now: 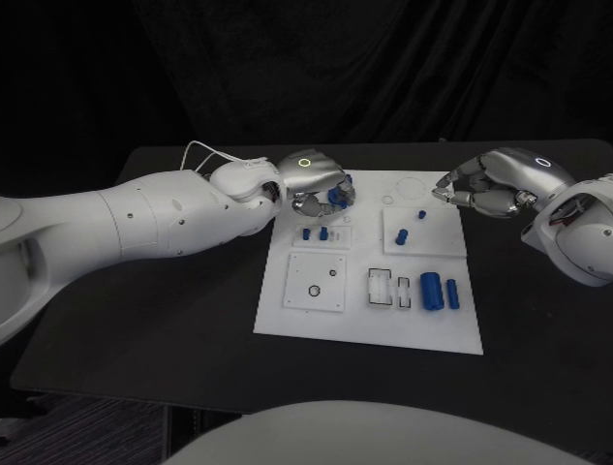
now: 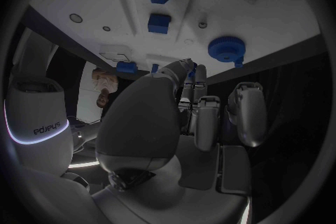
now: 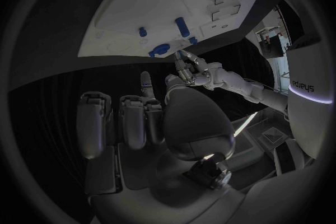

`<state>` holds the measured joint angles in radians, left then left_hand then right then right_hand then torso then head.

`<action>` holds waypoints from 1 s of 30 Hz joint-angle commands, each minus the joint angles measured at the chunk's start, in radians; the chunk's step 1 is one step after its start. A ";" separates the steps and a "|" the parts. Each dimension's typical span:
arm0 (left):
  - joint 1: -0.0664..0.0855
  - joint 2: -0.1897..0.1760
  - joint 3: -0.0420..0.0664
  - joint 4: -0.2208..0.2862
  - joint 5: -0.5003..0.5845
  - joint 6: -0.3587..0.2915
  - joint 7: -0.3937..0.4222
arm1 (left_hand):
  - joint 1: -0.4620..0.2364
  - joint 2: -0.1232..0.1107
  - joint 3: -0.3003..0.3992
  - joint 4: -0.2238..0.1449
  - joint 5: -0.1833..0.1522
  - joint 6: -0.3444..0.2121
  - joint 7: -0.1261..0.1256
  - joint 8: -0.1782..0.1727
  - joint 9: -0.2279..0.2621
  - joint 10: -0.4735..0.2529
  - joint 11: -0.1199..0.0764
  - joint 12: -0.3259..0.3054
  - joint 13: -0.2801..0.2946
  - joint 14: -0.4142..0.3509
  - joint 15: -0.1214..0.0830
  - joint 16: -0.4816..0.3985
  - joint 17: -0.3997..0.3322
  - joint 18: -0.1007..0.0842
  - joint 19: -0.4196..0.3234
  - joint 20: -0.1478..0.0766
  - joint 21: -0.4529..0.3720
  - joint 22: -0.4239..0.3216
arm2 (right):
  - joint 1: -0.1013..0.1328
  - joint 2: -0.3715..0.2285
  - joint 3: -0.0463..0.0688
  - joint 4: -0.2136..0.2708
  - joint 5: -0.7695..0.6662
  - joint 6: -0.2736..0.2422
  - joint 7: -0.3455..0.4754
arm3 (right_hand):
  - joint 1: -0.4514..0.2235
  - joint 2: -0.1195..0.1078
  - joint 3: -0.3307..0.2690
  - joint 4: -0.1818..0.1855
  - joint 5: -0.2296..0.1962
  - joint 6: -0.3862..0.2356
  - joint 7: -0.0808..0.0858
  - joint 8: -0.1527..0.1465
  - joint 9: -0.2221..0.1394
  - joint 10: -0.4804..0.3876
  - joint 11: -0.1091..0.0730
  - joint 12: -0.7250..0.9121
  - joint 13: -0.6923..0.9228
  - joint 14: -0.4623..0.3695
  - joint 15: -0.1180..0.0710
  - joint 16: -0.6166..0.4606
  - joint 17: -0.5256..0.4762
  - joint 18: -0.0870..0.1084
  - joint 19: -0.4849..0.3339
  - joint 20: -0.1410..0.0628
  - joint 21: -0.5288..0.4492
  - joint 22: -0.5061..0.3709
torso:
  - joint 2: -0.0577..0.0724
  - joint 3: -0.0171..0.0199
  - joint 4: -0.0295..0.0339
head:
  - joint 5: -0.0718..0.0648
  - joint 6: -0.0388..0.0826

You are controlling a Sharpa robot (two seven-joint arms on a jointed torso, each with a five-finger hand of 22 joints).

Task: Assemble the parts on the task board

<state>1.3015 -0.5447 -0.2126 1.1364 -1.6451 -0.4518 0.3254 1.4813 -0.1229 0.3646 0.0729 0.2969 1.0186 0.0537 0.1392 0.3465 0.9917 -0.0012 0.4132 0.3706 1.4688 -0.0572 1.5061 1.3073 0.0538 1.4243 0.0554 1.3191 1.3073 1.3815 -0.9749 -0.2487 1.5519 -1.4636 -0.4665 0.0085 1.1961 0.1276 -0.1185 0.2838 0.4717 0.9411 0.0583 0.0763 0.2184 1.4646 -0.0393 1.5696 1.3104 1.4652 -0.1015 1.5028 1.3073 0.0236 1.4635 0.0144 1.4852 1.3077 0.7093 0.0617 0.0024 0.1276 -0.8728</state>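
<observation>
head view, left hand [image 1: 316, 184]: at the board's [image 1: 369, 329] 11 o'clock corner, we pinch a blue part [image 1: 337, 197], seemingly to seat it.
right hand [image 1: 491, 186]: at 1 o'clock, fingers curled, holding nothing.
loose parts [image 1: 439, 291]: wait at 4 o'clock.

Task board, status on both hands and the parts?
Left hand holds a blue part over the task board's far-left corner. Right hand curled, holding nothing, over far-right edge. Other blue parts lie on the board.
</observation>
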 commanded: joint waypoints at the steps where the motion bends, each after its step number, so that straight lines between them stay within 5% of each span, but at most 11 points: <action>1: 0.013 -0.022 0.000 0.026 -0.006 -0.010 0.019 | 0.006 0.005 0.001 -0.006 0.003 -0.001 -0.002 -0.003 0.001 -0.001 0.001 -0.010 -0.001 0.034 -0.006 0.002 0.115 0.005 -0.001 -0.006 -0.003 0.186 | -0.003 -0.003 0.001 0.000 -0.005 0.006 -0.023 | 0.010 0.000 0.003 0.001 0.004 0.005 0.001 -0.004 -0.002 0.106 0.006 0.001 0.260 0.076 0.007 -0.006 0.106 0.000 0.065 0.004 -0.004 0.232 | -0.002 0.0011 0.0012 | -0.002 0.000; 7: 0.027 -0.076 0.000 0.070 -0.006 0.030 0.011 | 0.001 0.006 0.004 -0.005 -0.007 -0.002 -0.001 -0.007 0.003 -0.020 0.003 -0.033 -0.007 0.031 -0.004 0.000 0.110 0.006 -0.006 -0.005 -0.010 0.184 | -0.004 -0.001 0.001 -0.004 -0.005 0.008 -0.023 | 0.010 0.000 0.002 0.001 0.004 0.005 0.001 -0.004 -0.002 0.106 0.006 0.001 0.260 0.076 0.007 -0.007 0.105 0.000 0.065 0.004 -0.004 0.232 | -0.002 0.0028 0.0014 | 0.002 0.000; 15: 0.025 -0.121 0.000 0.093 -0.006 0.083 -0.004 | -0.002 0.010 0.004 -0.003 -0.014 0.000 0.002 -0.007 0.004 -0.017 0.005 -0.034 -0.006 0.031 -0.003 0.000 0.110 0.006 -0.006 -0.004 -0.009 0.184 | -0.010 -0.006 0.001 -0.004 -0.005 0.010 -0.023 | 0.011 0.000 0.003 0.001 0.004 0.005 0.001 -0.004 -0.002 0.106 0.006 0.001 0.260 0.076 0.007 -0.007 0.105 0.000 0.065 0.004 -0.004 0.232 | -0.004 0.0041 0.0019 | 0.001 0.000; 26: 0.011 -0.126 0.000 0.088 -0.006 0.097 -0.012 | -0.001 0.011 0.004 -0.004 -0.016 0.003 0.004 -0.006 0.005 -0.011 0.006 -0.033 -0.004 0.030 -0.002 -0.001 0.108 0.006 -0.006 -0.004 -0.009 0.184 | -0.011 -0.009 0.001 -0.002 -0.005 0.014 -0.024 | 0.011 0.000 0.003 0.001 0.004 0.005 0.001 -0.004 -0.002 0.106 0.006 0.001 0.260 0.075 0.007 -0.008 0.103 0.000 0.064 0.004 -0.006 0.232 | -0.001 -0.0011 0.0023 | 0.001 0.000; 30: 0.007 -0.122 0.000 0.084 -0.006 0.100 -0.014 | 0.000 0.011 0.004 -0.005 -0.016 0.004 0.004 -0.006 0.006 -0.010 0.006 -0.032 -0.004 0.030 -0.002 -0.001 0.109 0.006 -0.006 -0.004 -0.009 0.184 | -0.011 -0.008 0.001 -0.002 -0.005 0.015 -0.024 | 0.011 0.000 0.003 0.001 0.004 0.005 0.001 -0.004 -0.002 0.106 0.006 0.001 0.260 0.075 0.007 -0.008 0.103 0.000 0.064 0.004 -0.006 0.232 | 0.000 -0.0002 0.0001 | 0.002 0.000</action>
<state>1.3106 -0.6695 -0.2135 1.2215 -1.6454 -0.3712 0.3121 1.4813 -0.1230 0.3673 0.0702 0.2873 1.0184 0.0536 0.1353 0.3512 0.9770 0.0020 0.3822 0.3659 1.4687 -0.0571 1.5061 1.3073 0.0537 1.4207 0.0518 1.3122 1.3078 1.3719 -0.9825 -0.2489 1.5483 -1.4636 -0.4555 0.0064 1.1961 0.1275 -0.1185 0.2839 0.4717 0.9411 0.0583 0.0764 0.2177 1.4646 -0.0393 1.5696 1.3099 1.4652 -0.1015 1.4982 1.3073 0.0237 1.4635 0.0144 1.4852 1.3074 0.7079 0.0620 0.0042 0.1286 -0.8728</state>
